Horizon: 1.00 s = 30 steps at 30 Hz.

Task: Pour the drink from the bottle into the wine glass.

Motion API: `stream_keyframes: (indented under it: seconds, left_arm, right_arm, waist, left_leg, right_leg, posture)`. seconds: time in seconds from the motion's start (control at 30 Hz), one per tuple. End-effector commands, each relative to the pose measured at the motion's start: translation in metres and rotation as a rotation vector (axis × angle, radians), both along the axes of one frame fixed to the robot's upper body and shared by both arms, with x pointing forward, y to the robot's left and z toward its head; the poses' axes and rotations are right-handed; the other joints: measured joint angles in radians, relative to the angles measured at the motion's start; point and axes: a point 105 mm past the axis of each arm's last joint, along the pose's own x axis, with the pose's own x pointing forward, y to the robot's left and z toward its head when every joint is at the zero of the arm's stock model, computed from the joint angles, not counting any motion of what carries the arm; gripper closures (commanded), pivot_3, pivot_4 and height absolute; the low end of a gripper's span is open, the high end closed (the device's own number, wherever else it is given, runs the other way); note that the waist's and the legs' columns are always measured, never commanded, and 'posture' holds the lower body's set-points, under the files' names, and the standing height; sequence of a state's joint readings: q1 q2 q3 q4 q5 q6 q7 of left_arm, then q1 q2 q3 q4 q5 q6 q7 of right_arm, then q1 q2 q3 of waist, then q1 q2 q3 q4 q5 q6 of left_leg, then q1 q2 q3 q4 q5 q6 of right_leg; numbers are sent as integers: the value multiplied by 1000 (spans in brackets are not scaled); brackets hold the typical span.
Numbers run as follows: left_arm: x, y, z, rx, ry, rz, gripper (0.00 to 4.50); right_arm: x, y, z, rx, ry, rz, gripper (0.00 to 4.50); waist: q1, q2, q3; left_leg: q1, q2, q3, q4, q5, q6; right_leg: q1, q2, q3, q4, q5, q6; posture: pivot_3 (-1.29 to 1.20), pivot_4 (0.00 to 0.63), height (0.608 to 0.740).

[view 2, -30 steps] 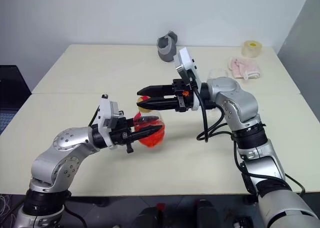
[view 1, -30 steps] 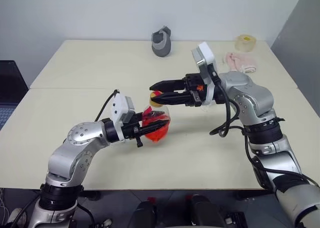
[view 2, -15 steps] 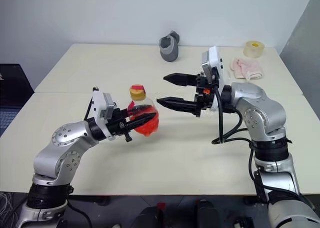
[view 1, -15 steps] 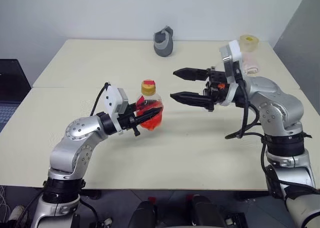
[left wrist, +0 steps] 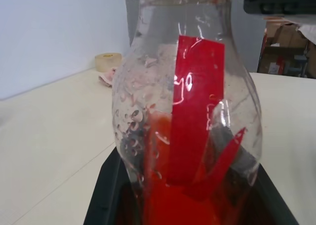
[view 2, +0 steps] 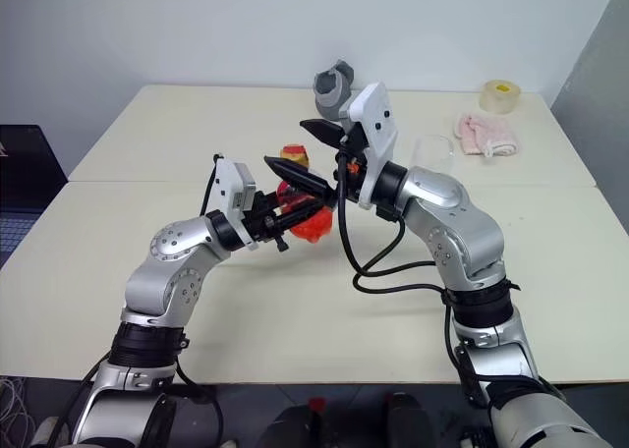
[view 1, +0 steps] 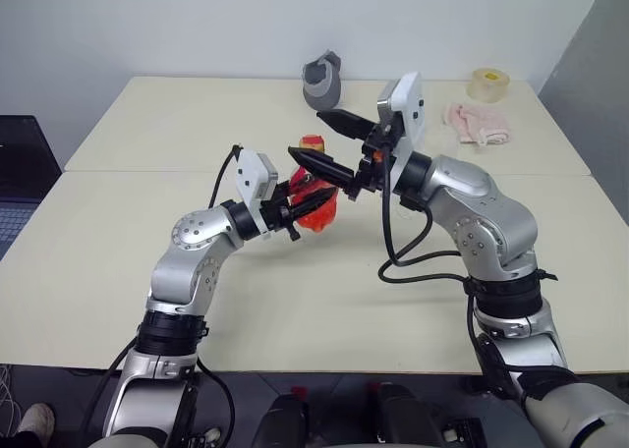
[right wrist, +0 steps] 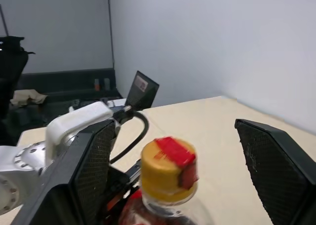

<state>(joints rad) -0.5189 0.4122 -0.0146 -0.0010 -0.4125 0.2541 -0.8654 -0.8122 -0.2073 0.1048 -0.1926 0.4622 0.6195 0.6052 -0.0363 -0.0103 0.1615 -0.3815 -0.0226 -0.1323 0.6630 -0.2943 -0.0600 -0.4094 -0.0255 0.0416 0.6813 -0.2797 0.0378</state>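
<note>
A pale cream rectangular table [view 1: 118,271] fills the scene beneath a plain white wall.

Toward the left, the robot's left gripper [view 1: 293,210] reaches over the middle of the table. Its two black fingers are clamped tight around the round belly of a small clear plastic bottle [view 1: 313,195] with a red-and-white label, holding it upright above the tabletop. The left wrist view looks straight at the bottle's bulbous body, where translucent red-orange drink [left wrist: 168,205] sits in the lower part between the gripper's fingers.

Just right of the bottle is the right gripper [view 1: 332,145], pointing toward the left of the scene. Its two long black fingers are spread wide apart and hold nothing. In the right wrist view they stand on either side of the bottle's yellow cap [right wrist: 167,170], which has a strip of red tape across its top; they do not touch it.

At the far edge of the table, near the middle, lies a small grey moulded object [view 1: 320,80]. Behind the right arm stands a clear wine glass [view 2: 432,153], only faintly visible, well apart from the bottle. Farther right lies a crumpled pink cloth [view 1: 476,122], and beyond it, near the far right corner, a pale yellow roll of tape [view 1: 483,84].
</note>
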Motion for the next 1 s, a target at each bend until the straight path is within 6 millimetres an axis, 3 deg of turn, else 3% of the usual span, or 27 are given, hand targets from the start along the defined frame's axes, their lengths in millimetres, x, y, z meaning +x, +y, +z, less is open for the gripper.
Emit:
stream_keyframes:
  seconds: [0.03,0.37,0.63,0.8,1.0]
  left_arm:
    - [-3,-2,16,0,-74,-22,3182]
    - [-4,-2,17,2,-74,-24,3182]
    - [-2,4,19,15,-75,-15,3182]
    - [-3,4,20,17,-76,-16,3182]
    - [-2,4,22,13,-81,-15,3182]
  right_arm:
    - [-2,4,14,16,-63,-1,375]
    - [16,-8,9,-41,-85,-101,375]
    - [22,-42,1,-103,-89,-154,375]
    - [17,-59,-1,-125,-64,-142,375]
    - [3,-51,-6,-131,-33,-33,375]
  waist:
    - [-2,0,0]
    - [-9,0,0]
    - [-11,0,0]
    - [-7,0,0]
    - [-18,0,0]
  left_leg:
    - [0,0,0,0,0,0]
    - [0,0,0,0,0,0]
    - [0,0,0,0,0,0]
    - [-1,0,-1,0,-1,2]
    - [0,1,0,0,-1,2]
  right_leg:
    - [0,0,0,0,0,0]
    - [0,0,0,0,0,0]
    - [0,0,0,0,0,0]
    - [1,0,0,0,0,0]
    - [0,1,0,0,0,0]
  posture:
    - [0,150,740]
    - [0,150,740]
    - [0,150,740]
    - [0,150,740]
    - [0,150,740]
